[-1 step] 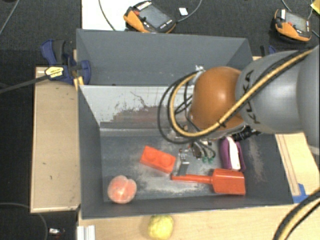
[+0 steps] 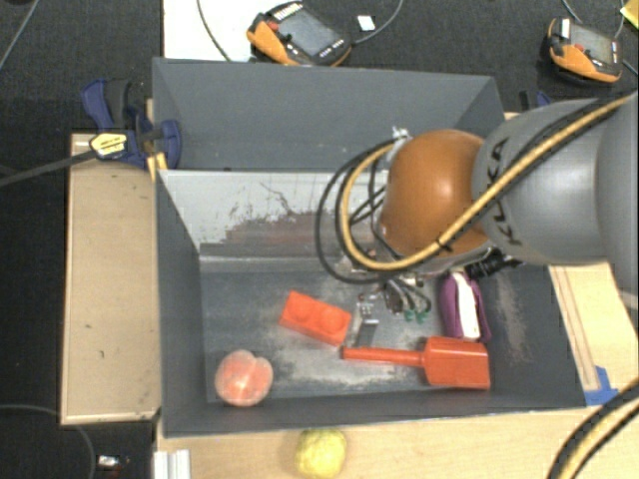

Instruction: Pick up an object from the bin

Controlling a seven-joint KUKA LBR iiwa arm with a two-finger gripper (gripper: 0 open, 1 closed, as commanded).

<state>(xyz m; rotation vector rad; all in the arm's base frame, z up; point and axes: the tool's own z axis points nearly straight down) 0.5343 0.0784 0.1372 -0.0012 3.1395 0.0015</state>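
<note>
Just above the thin handle of the red scoop [image 2: 454,362] hangs my gripper [image 2: 368,317] (spread or pressed together, I cannot tell). Left of that handle, just beside its tip, lies an orange block [image 2: 315,319]; behind the scoop's head lies a purple-and-white thing [image 2: 461,305]. I would straddle the handle squarely, clear of the block.

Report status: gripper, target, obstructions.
Gripper low mid-bin, between orange block and handle of red scoop. Grasp unconfirmed. Purple-white item close by.

Bright, even light fills the bin [image 2: 300,118]; a soft sheen marks the arm's orange cover [image 2: 429,203], with faint shadow beneath it.
</note>
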